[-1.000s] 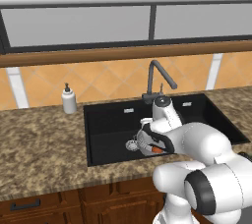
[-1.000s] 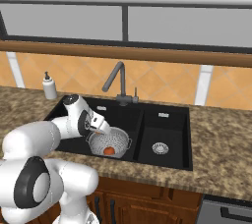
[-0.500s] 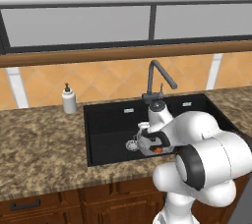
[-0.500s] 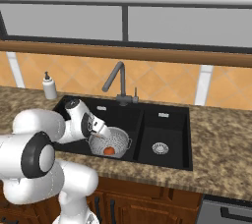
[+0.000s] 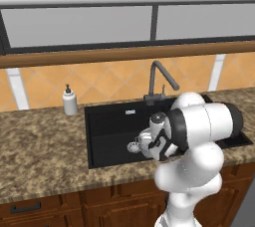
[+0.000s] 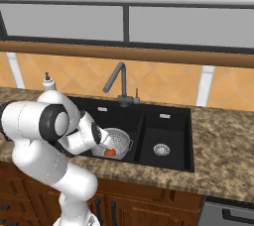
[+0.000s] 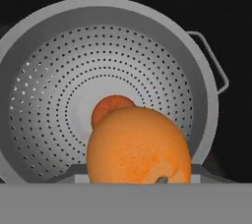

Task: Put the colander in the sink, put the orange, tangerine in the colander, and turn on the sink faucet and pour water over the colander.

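Gleaming perforated steel colander cradling a small fruit behind a dimpled orange

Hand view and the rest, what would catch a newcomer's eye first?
A big orange fruit up close at the gripper, over the colander, where a smaller orange fruit already lies. In the base views, the white arm bends down into the black sink, under the faucet.

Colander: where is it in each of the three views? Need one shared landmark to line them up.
Left base view: colander low in the big basin, mostly behind the arm.
Right base view: lower centre, at the front of the left basin, beside the wrist.
Hand view: rim and holed wall ring the picture, handle at right.
Landmark: the faucet behind it in both base views; the black sink in all three.
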